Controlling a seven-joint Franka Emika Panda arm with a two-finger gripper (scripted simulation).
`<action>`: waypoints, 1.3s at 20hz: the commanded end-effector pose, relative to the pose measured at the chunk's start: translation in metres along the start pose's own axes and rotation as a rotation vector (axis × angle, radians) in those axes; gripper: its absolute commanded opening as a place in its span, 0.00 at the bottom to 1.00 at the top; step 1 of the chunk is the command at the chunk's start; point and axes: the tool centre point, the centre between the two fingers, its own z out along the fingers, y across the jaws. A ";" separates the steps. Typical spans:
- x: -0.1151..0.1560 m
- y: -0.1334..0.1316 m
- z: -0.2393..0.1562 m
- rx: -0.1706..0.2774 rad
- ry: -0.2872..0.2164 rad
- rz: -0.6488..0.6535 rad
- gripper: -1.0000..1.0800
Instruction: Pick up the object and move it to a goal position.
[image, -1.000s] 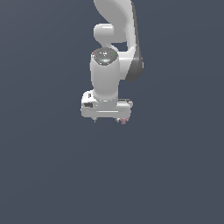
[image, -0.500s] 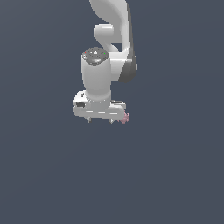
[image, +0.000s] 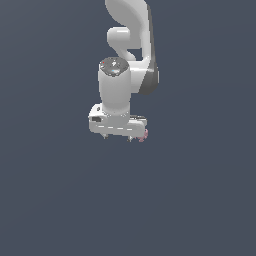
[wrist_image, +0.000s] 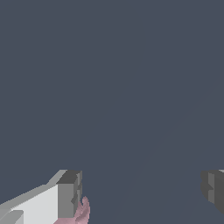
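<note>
Standing wide apart, the 2 fingers (wrist_image: 69, 194) of the gripper (image: 118, 136) hold nothing; the pink object (wrist_image: 78, 213) sits just beside 1 finger, at its inner face. Closing now risks pushing the blob sideways, because it is off-centre. Compared with 1 s ago, the arm is further toward the exterior view's left.

The white arm (image: 120, 90) hangs over the pink object (image: 145, 134) beside its fingers (image: 131, 138).
</note>
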 end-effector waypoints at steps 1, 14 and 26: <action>-0.005 -0.006 0.004 0.002 -0.003 0.025 0.96; -0.055 -0.051 0.035 0.013 -0.028 0.256 0.96; -0.111 -0.086 0.062 0.010 -0.054 0.487 0.96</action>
